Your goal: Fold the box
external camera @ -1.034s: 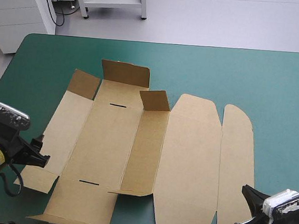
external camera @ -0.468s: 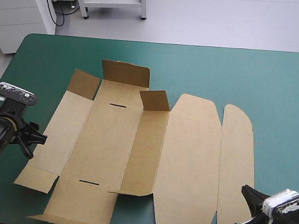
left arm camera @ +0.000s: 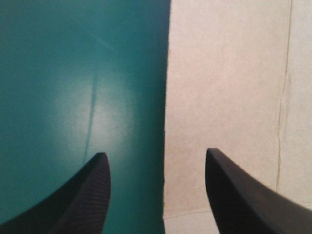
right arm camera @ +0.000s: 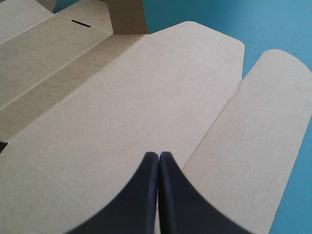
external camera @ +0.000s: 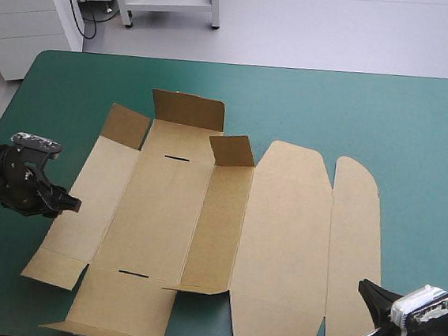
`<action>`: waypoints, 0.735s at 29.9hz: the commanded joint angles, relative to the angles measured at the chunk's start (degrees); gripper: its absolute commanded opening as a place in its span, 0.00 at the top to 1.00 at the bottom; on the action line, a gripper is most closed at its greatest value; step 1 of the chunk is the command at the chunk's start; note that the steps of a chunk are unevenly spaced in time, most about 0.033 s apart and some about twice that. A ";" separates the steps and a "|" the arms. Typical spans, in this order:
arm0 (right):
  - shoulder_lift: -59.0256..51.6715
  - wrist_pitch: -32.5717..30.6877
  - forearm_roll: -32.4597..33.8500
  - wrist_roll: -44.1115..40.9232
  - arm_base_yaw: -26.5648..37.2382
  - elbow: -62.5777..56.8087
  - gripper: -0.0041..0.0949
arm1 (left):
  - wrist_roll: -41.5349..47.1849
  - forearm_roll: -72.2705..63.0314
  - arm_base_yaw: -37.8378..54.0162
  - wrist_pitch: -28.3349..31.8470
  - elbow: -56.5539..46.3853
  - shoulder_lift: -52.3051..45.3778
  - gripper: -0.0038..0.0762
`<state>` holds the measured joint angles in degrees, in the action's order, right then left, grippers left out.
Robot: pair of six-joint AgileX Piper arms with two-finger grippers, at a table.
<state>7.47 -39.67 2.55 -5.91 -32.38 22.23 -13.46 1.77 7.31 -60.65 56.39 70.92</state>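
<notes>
The box (external camera: 226,224) lay flat and unfolded on the teal-green cover (external camera: 388,112), with only a few small flaps standing up at the end farthest ahead of the right gripper (right arm camera: 159,155). That gripper was clenched to a single point and held nothing; the wide lid panel and the rounded tuck flap spread out ahead of it and to either side.

The left gripper (left arm camera: 155,153) was released, its jaws wide apart and astride the board's outer edge. One black finger hung over bare cover and the other over the brown side panel, with the edge running about midway between them.

The likeliest trouble seemed to lie at that edge. The panel looked to be sitting flush on the cover, so a finger coming down might land on top of it rather than slip beneath it, and closing would then catch nothing. A sideways push against so light a sheet could also slide the whole box away from the jaws, since nothing pinned it. The shut right gripper appeared too far off to steady it — and a grip taken near a corner might bend the panel off its crease
</notes>
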 commanded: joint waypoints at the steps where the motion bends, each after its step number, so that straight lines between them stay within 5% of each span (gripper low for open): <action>1: 0.64 4.20 -0.08 0.70 0.36 1.37 0.97 | -2.66 -3.52 0.08 0.63 1.79 2.72 0.44; 22: 0.64 4.30 -0.44 1.17 0.36 1.37 0.97 | -7.76 -11.06 2.34 -1.06 1.79 6.91 0.46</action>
<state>7.47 -39.67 2.10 -5.28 -32.38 22.23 -19.58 -6.89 9.05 -62.28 56.39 79.38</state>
